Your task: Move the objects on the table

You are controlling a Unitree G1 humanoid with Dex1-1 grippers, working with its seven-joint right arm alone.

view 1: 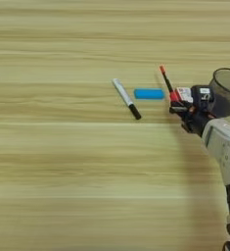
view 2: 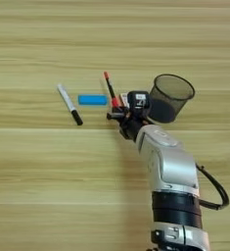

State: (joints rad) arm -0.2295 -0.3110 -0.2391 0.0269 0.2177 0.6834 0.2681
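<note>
A slim red marker [view 1: 166,81] slants up and to the left, and my right gripper [view 1: 179,107] is shut on its lower end. The small white-and-red box [view 1: 184,93] lies right against the gripper, partly hidden by it. To the left of the marker a blue oblong block [view 1: 149,93] lies flat on the table [view 1: 62,171]. Further left lies a white marker with a black cap [view 1: 126,98], cap pointing toward me. In the right eye view the gripper [view 2: 115,111] shows with the silver forearm behind it.
A dark mesh cup [view 2: 169,97] stands just to the right of the gripper, close to the wrist. The silver forearm [view 2: 168,166] comes up from the bottom edge.
</note>
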